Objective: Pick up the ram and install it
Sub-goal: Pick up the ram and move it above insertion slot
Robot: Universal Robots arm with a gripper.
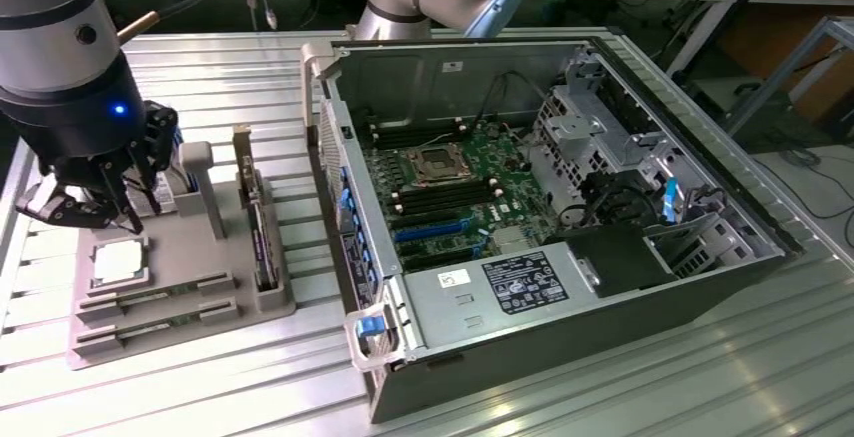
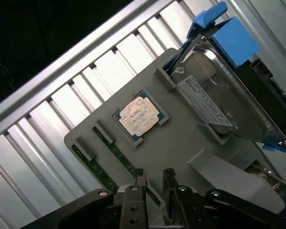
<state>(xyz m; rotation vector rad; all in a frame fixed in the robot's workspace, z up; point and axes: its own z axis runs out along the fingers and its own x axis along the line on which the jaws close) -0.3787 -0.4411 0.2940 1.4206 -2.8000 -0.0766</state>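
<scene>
Approach step, by my judgement. My gripper (image 1: 83,207) hovers over the parts tray (image 1: 200,269) at the exterior view's left, jaws partly open and empty. Wrist view: the ram (image 2: 99,166) lies in its tray slot, just beside my jaws. The grasp calls for straddling its thin edge squarely. Exterior view adds the open case (image 1: 747,227), well apart on its right.

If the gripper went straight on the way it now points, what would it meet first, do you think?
Most likely the ram lying in the grey holder: the open gripper points down at one end of the stick. Depth is unclear, so it might touch the holder beside it instead.
</scene>
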